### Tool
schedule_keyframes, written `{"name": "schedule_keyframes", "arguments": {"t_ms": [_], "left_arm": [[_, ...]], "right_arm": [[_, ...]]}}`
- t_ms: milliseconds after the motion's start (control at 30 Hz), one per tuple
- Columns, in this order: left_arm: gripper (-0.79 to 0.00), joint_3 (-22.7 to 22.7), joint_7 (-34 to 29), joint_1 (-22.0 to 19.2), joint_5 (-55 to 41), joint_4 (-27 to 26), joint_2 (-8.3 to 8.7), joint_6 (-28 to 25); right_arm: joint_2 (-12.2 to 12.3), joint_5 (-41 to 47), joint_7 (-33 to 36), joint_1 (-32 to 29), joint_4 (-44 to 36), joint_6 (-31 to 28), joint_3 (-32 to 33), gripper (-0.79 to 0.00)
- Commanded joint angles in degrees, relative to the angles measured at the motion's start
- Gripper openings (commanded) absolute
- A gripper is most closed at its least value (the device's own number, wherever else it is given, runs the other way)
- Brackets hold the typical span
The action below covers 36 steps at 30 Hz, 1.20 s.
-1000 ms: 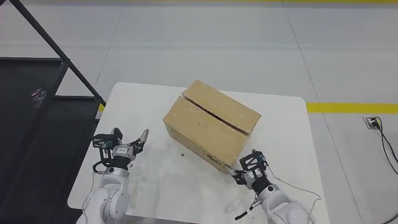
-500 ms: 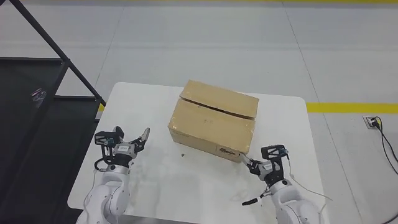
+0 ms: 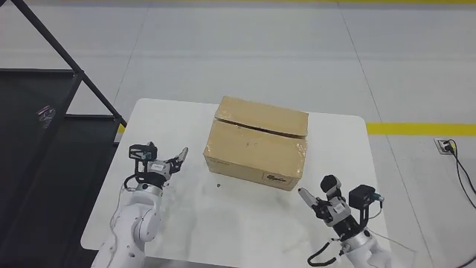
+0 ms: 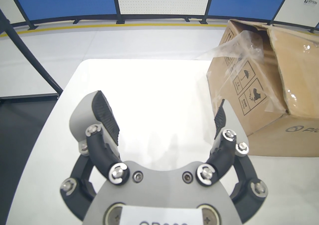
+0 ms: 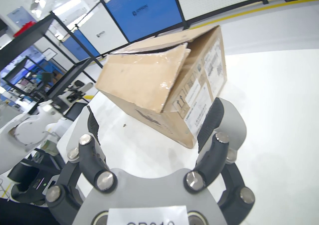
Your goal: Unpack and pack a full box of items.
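Box: I have the cardboard box (image 3: 256,145) standing on the white bench (image 3: 171,119), towards the middle and far side, one long face turned to me. Its top flaps are folded down, with a dark gap running along the seam between them.
Tape: clear tape (image 4: 239,44) hangs loose and crinkled over the box's left end, across the printed handling symbols. More of it wraps the near right corner.
Left tool: my left tool (image 3: 160,155) sits low over the bench beside the box's left end, near it but not touching. Its fingers are spread wide with nothing between the ribbed pads (image 4: 104,111).
Right tool: my right tool (image 3: 318,193) is towards the bench's near right part, off the box's near right corner and apart from it. It too is spread wide and grips nothing.
Speck: a small dark speck (image 3: 218,185) lies on the bench just in front of the box's near face.
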Motion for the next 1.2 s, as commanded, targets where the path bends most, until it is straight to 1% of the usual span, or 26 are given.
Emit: {"name": "schedule_keyframes", "arguments": {"t_ms": [0, 167, 400, 900, 1167], "left_arm": [[0.000, 1.29, 0.25, -1.48, 0.57, 1.95, -0.24, 0.24], [0.000, 3.82, 1.17, -4.11, 1.41, 5.19, -0.74, -0.66], [0.000, 5.48, 2.64, -5.02, 1.94, 6.53, -1.05, -2.28], [0.000, 5.85, 5.98, -3.28, 3.07, 4.81, -0.79, -7.18], [0.000, 5.64, 7.26, -1.19, 4.22, 2.92, -0.36, -10.75]], "right_arm": [[0.21, -0.02, -0.20, -0.57, -0.40, -2.80, 0.72, 0.000], [0.47, -0.35, -0.44, -1.74, -1.21, -4.58, 1.62, 0.000], [0.68, 0.33, -0.33, -1.76, -0.65, -5.78, 2.05, 0.000], [0.96, 1.28, 1.27, 0.14, 0.61, -6.92, 1.20, 0.000], [1.12, 1.65, 1.83, 0.53, 0.94, -7.26, 0.94, 0.000]]}}
